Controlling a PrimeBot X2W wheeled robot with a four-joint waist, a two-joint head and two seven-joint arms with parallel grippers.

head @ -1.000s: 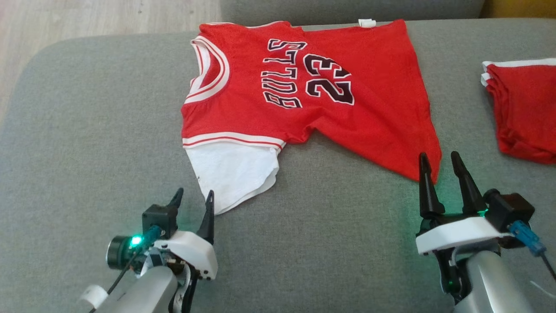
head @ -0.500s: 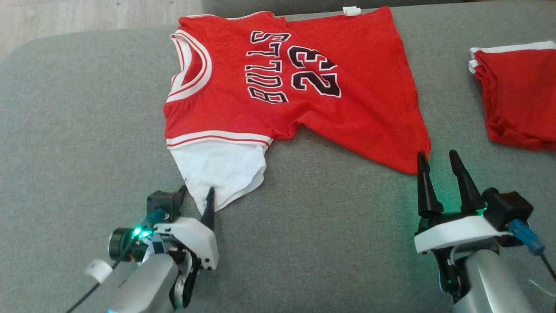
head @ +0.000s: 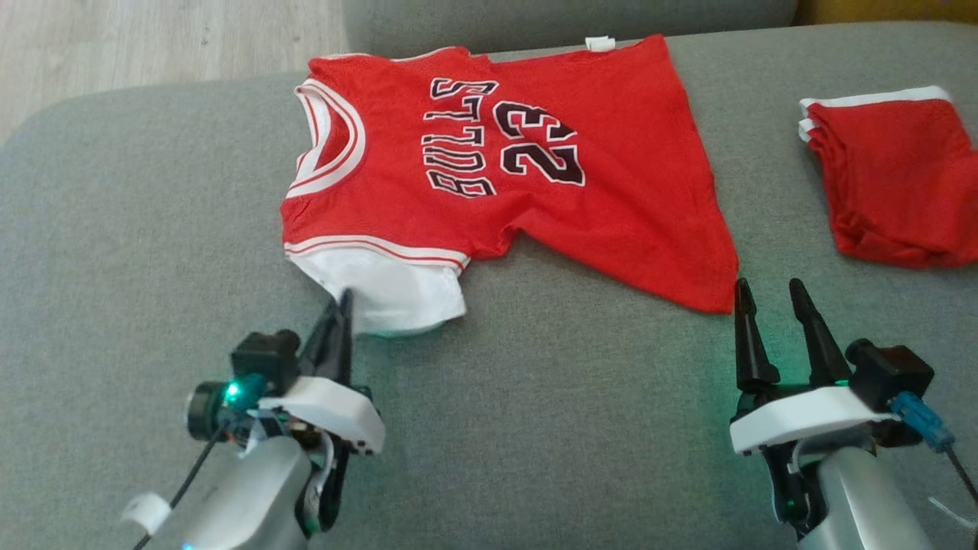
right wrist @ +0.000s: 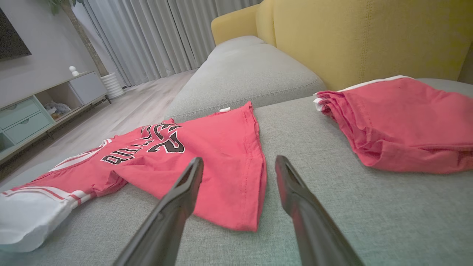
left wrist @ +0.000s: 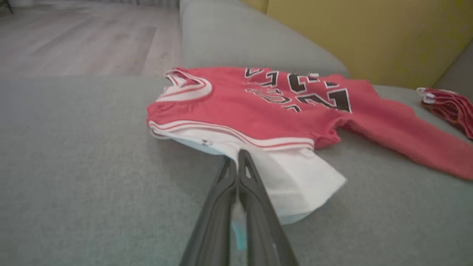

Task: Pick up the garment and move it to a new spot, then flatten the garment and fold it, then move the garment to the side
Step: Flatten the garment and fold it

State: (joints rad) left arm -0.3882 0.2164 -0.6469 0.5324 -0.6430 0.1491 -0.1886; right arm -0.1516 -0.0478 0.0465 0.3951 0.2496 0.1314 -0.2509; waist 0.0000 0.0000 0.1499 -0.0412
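Grey woven fabric covered the sofa cushion [head: 535, 428], with a wooden floor [head: 153, 38] beyond its far left corner and a yellow backrest [right wrist: 369, 37] behind it. The red jersey [head: 611, 191] lay spread on the far middle of the cushion, its top reaching the far edge. Its white-trimmed neck pointed to the left edge and its hem to the right. It carried "BULLS" and "23" in black letters with white outlines. A white sleeve [head: 405, 294] stuck out under a striped trim on the near side, a little bunched. The left gripper [head: 341, 305] lay low and slanted, its two dark fingers pressed together on the edge of this sleeve. The right gripper [head: 769, 286] stood with its fingers apart, holding nothing, its tips just beside the near hem corner. A folded red garment [head: 894, 183] with white edges lay near the right edge.
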